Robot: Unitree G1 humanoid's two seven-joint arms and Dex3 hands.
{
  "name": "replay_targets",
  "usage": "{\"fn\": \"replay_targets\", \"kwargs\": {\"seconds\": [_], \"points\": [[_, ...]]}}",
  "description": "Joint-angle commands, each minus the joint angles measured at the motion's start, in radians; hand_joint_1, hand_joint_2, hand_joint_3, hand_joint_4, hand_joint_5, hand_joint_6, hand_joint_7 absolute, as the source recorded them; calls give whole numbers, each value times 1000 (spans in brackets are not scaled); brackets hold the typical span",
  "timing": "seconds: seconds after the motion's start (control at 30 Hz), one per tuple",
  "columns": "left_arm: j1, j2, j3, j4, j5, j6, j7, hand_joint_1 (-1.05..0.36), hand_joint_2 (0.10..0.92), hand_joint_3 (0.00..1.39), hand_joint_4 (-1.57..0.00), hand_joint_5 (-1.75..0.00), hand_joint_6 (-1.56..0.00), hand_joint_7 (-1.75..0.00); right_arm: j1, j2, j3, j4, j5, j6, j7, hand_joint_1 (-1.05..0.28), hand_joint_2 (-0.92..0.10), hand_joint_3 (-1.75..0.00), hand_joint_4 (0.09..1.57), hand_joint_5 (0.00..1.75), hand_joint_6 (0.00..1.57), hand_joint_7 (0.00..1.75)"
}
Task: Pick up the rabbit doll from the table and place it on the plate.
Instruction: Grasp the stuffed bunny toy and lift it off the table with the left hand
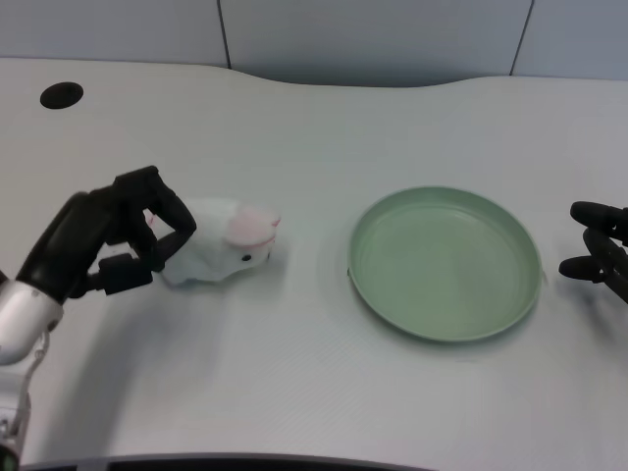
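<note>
A white rabbit doll (221, 255) with pink ears lies on the table left of centre, its face toward the plate. My left hand (123, 240) is at the doll's rear end. Its fingers (175, 221) curl over the top of the doll and its thumb is below them, but the hand does not hold the doll, which rests on the table. The doll's rear is partly hidden by the fingers. A round green plate (510, 294) sits right of centre with nothing on it, a short gap away from the doll's head.
My right hand (601, 250) waits at the right edge, just beyond the plate. A dark round hole (61, 95) is in the tabletop at the far left. The table's curved back edge runs along the top.
</note>
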Motion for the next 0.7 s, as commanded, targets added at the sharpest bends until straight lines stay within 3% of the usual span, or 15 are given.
{"fn": "replay_targets", "kwargs": {"seconds": [0.03,0.07,0.2,0.23,0.27,0.3,0.43,0.6,0.7], "points": [[-82,95,-65,24,161,-59,105,-557,921,326,-422,-1496,-487,-1003,3,-3,-3,-3,7,-6,-2,-415,-921,-254,725,894,975,1],[-99,114,-85,30,209,-67,139,-594,921,275,-442,-1342,-522,-798,4,-3,-2,-2,5,-7,-3,-422,-921,-252,724,891,975,1],[-165,176,-160,55,349,-82,227,-670,921,223,-424,-978,-560,-390,3,-2,-3,-3,6,-5,-4,-426,-921,-251,722,886,975,1],[-193,196,-189,56,393,-60,221,-674,921,221,-423,-955,-564,-364,3,-2,-2,-4,6,-3,-4,-425,-921,-251,722,885,974,1],[-212,207,-208,58,419,-43,216,-722,921,191,-400,-643,-516,-197,4,-2,-2,-5,5,-1,-4,-427,-921,-252,725,887,972,0],[-225,215,-222,59,437,-32,213,-740,921,177,-421,-455,-509,-105,4,-2,-1,-5,5,0,-5,-428,-921,-253,726,887,971,0],[-320,228,-302,119,493,-10,162,-867,921,96,-291,-172,-344,-8,9,0,0,-7,4,-9,-5,-429,-921,-254,720,885,967,1],[-435,192,-378,242,501,36,65,-940,921,73,-170,-74,-201,0,15,1,-7,-8,14,-16,12,-427,-921,-248,733,891,971,4],[-478,175,-407,297,494,54,31,-974,921,92,-111,-38,-142,0,16,2,-9,-8,15,-17,14,-430,-921,-245,734,891,970,4]]}}
